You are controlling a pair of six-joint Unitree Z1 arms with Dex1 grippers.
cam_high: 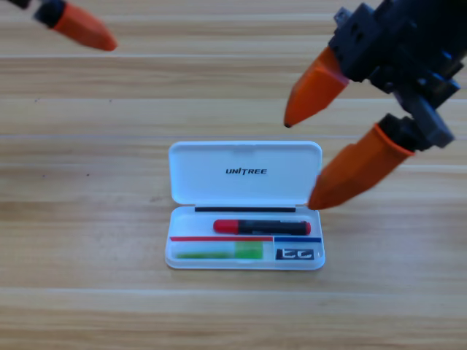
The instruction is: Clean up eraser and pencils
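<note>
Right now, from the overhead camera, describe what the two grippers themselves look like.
The right gripper has a blocky black body with angular housings and two long, tapered orange fingers that narrow to blunt points; a small dark tip shows on the upper one. Of the left gripper, at the picture's top left corner, only one orange cone-shaped finger on a black base shows. No cables or markings are visible.

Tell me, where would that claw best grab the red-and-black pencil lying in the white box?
Probably at the middle of the red-and-black pencil, coming straight down from above. It lies flat, left to right, in the white case's upper compartment, so jaws would straddle its thin barrel front to back. The right end effector is nearest, open.
</note>
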